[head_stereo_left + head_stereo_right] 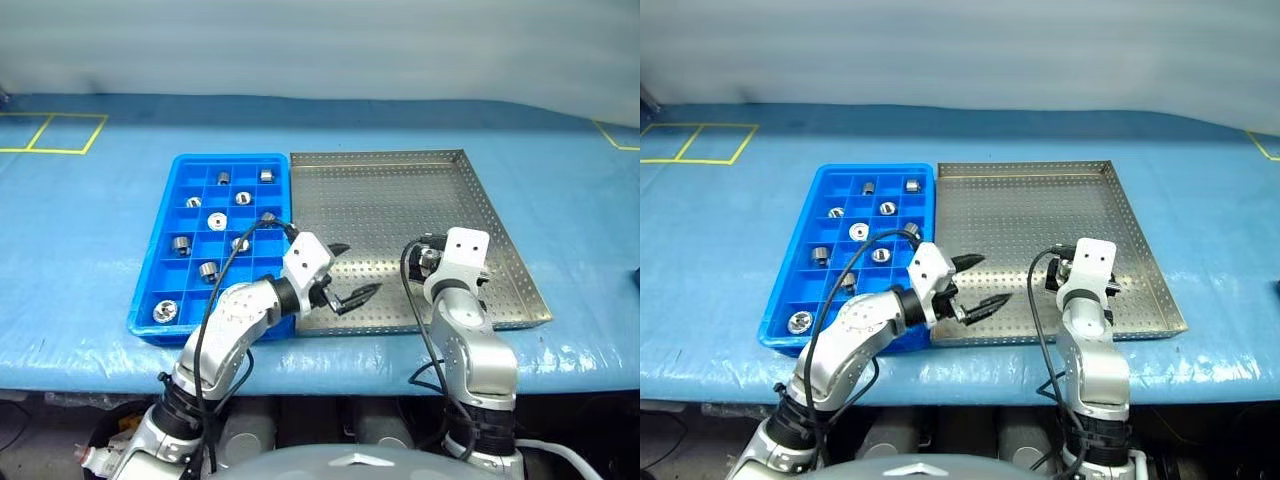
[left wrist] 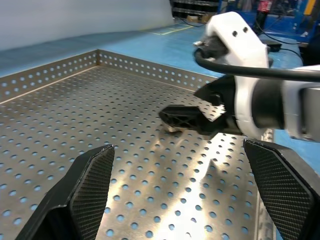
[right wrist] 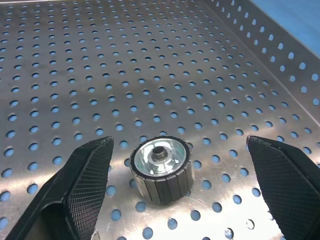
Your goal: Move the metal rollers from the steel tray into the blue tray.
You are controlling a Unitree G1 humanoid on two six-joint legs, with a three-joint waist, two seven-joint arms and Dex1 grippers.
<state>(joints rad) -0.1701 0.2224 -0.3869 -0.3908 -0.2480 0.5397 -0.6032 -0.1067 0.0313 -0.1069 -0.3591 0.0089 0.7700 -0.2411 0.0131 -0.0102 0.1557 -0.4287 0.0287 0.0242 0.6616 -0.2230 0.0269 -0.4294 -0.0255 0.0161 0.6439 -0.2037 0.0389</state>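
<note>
One metal roller stands on end on the steel tray, near its front right. My right gripper is open, one finger on each side of this roller and clear of it. The left wrist view shows the same roller peeking out under a right fingertip. My left gripper is open and holds nothing. It hovers over the steel tray's front left part, pointing toward the right arm. Several rollers sit in compartments of the blue tray, which lies against the steel tray's left side.
Both trays rest on a blue-covered table whose front edge runs just before the trays. Yellow tape lines mark its far left and far right corners. Black cables loop from each wrist.
</note>
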